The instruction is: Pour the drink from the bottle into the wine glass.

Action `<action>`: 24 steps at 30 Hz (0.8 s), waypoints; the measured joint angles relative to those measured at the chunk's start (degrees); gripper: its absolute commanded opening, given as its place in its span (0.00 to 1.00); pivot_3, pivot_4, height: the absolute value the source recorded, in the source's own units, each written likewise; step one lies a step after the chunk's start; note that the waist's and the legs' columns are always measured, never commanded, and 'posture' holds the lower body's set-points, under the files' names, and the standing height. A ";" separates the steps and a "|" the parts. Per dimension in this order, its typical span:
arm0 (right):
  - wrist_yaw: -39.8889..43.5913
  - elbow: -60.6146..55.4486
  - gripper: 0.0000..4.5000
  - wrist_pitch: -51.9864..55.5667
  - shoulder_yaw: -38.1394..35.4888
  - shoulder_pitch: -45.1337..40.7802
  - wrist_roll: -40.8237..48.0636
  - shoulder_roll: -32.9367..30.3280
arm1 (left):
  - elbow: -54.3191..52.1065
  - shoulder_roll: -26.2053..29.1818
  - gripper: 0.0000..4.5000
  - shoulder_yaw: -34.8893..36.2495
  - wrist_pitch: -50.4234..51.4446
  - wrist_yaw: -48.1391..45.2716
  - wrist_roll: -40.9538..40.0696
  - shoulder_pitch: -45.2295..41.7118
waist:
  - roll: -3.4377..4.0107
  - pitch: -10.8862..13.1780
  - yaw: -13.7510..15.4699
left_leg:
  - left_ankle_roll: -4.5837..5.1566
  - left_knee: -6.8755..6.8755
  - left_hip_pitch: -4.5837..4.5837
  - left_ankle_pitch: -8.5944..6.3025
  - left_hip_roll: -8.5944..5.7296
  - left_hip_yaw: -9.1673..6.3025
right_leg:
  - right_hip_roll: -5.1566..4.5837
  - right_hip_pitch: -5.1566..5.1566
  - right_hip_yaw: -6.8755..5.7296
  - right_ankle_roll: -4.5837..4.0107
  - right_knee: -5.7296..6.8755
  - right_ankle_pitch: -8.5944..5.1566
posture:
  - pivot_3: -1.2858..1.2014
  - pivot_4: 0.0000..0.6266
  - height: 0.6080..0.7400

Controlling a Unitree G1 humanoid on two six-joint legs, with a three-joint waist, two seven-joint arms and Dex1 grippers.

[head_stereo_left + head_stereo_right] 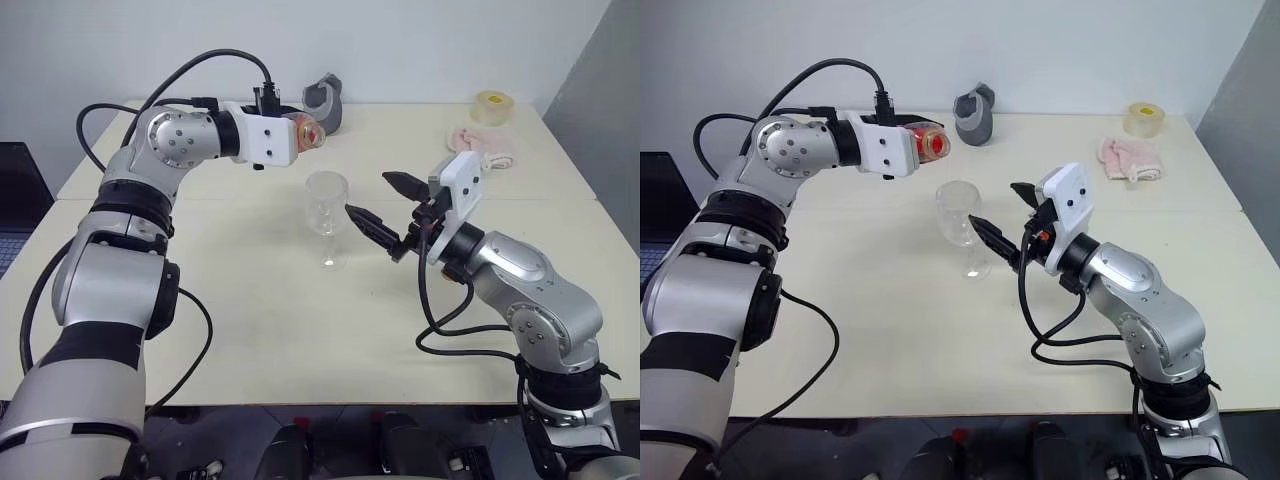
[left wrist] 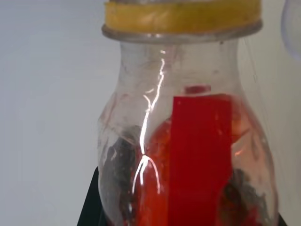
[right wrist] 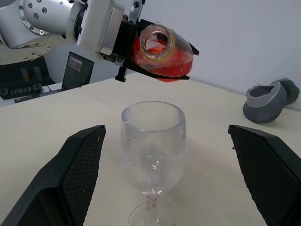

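The small clear bottle [image 3: 162,52] lies tilted almost level in the air, with my left gripper [image 1: 292,135] shut on it. Its open mouth, ringed in yellow, faces the wine glass [image 1: 327,208] from a little above and behind the rim. The red drink [image 2: 155,188] sits inside the bottle beside its red label strip. The glass stands upright on the cream table [image 1: 300,340] and looks empty. My right gripper [image 1: 386,205] is open just to the right of the glass. Its two black fingers [image 3: 77,174] point toward the bowl without touching it.
A grey cup-like object [image 1: 326,100] lies at the table's far edge behind the bottle. A roll of tape [image 1: 492,106] and a pink cloth [image 1: 484,146] sit at the far right. A seam between two tabletops runs across behind the glass.
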 measured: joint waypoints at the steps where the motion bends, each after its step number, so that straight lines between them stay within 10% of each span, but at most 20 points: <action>1: 0.18 0.00 1.00 -0.04 0.00 0.00 -0.07 0.14 | 0.40 0.28 0.29 -0.27 -0.56 0.54 0.74 -0.05 | 0.00 0.00 -0.03 | 0.00 0.00 0.00 0.00 0.00 0.00 | 0.00 -0.01 0.00 0.00 0.00 0.00 | 0.52 0.24 1.00; 24: 1.73 1.60 1.00 -0.68 -0.02 -0.01 -0.77 0.77 | 2.88 2.02 0.29 -5.16 -5.06 9.57 8.65 -3.18 | 0.00 0.00 -0.36 | 0.00 0.01 -0.02 0.00 -0.01 0.01 | 0.00 -0.05 0.01 0.00 0.09 0.00 | 0.52 0.24 1.00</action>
